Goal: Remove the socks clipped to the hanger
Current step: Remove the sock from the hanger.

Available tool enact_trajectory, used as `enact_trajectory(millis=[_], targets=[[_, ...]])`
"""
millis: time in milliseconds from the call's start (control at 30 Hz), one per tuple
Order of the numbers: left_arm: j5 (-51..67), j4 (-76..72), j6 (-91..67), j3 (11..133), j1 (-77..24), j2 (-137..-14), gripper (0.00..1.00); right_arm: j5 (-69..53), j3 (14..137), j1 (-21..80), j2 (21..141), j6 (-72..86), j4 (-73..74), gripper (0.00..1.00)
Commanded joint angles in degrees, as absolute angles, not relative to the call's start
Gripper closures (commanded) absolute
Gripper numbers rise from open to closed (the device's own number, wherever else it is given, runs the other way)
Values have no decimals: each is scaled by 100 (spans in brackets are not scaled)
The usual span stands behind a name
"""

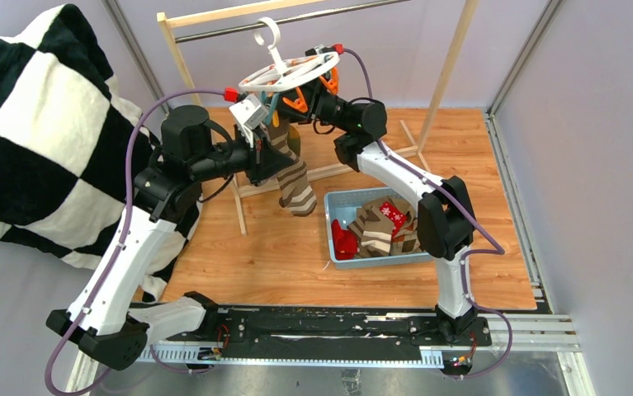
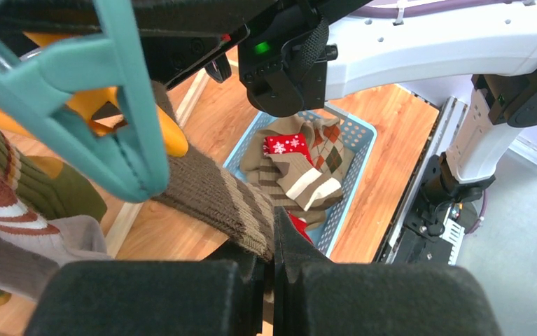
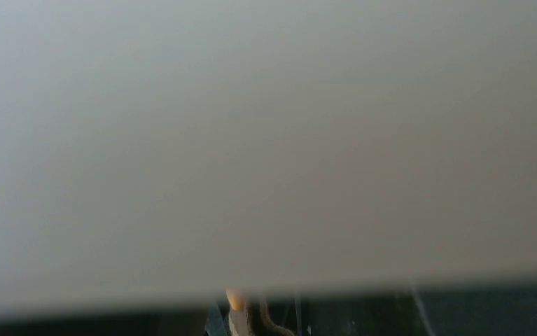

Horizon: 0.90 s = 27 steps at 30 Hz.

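Left gripper (image 2: 274,234) clamps the edge of a taupe-brown sock (image 2: 213,196) with cream stripes, its black jaws pressed together on the knit. The sock's upper end sits at the tip of an orange clothespin (image 2: 104,98) on the white oval hanger (image 1: 290,73). Hooked over the metal rod of a wooden garment rack (image 1: 451,62), the hanger tilts, with orange clothespins (image 1: 295,104) dangling under its rings. From the other side the right gripper (image 1: 313,97) reaches in beneath the ring. Its jaws are apart, and a pale blur fills its wrist camera. An olive green sock (image 2: 62,189) and a grey sock (image 2: 48,248) hang just beside the held one. Below, a blue plastic basket (image 1: 335,200) on the wood-grain tabletop (image 1: 280,256) holds loose socks, among them a red snowflake sock (image 1: 393,213). A black-and-white checkered blanket (image 1: 40,124) drapes at left.
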State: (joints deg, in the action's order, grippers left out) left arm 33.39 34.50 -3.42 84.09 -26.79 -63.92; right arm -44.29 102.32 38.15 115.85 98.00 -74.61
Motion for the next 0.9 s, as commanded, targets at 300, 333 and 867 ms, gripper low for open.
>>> enact_trajectory(millis=[300, 333, 867], targets=[[3289, 3684, -237, 8308, -2663, -6208, 100, -4057, 10312, 3916, 11564, 9820, -7641, 94], [3279, 3693, -237, 8292, -2663, -6199, 100, -4060, 10298, 3923, 11554, 9811, -7619, 97], [3173, 4236, 264, 7273, -2619, -5346, 100, -4287, 8354, 3641, 10462, 8417, -6634, 1]])
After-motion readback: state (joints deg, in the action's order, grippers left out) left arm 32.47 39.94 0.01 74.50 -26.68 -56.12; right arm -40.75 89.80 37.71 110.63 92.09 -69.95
